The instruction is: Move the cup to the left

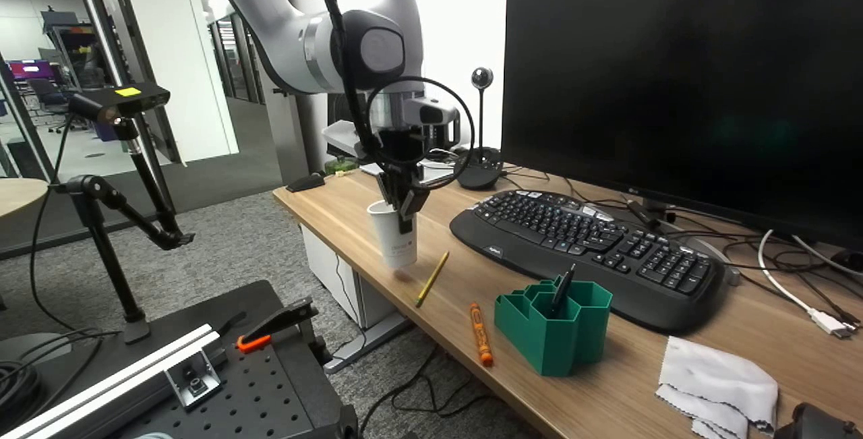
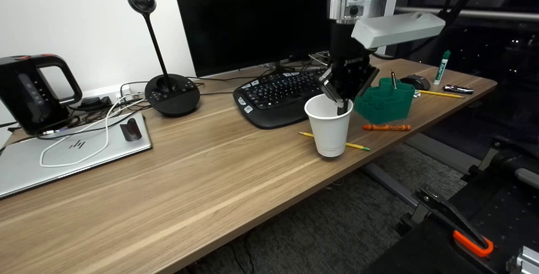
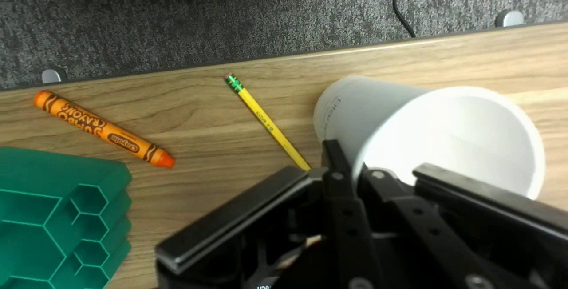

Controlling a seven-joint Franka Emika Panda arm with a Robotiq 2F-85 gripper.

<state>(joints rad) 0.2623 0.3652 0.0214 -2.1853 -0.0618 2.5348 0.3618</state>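
A wood-grain desk [image 2: 210,173] is running along a white wall [image 2: 84,25] and standing on gray carpet [image 1: 222,243]. In an exterior view, w/ the white paper cup [image 1: 393,240] as dial center, an office chair [image 1: 48,90] is showing at 10 o'clock in the bkgd., an LG monitor [image 1: 681,95] is standing at 2, a Logitech kbd. [image 1: 583,253] is lying at 3, a green desk organizer [image 1: 539,344] is sitting at 4, and a yellow pencil [image 1: 432,280] and orange Crayola crayon [image 1: 481,334] are lying at approx. 5. In an exterior view, an HP laptop [image 2: 21,168] is resting at 9. The Robotiq gripper [image 3: 353,164] is clamping the cup's wall, one finger inside, one outside, b/w 8 and 9 o'clock of the rim per the wrist view. Mouth up, the cup is extending below the jaws.
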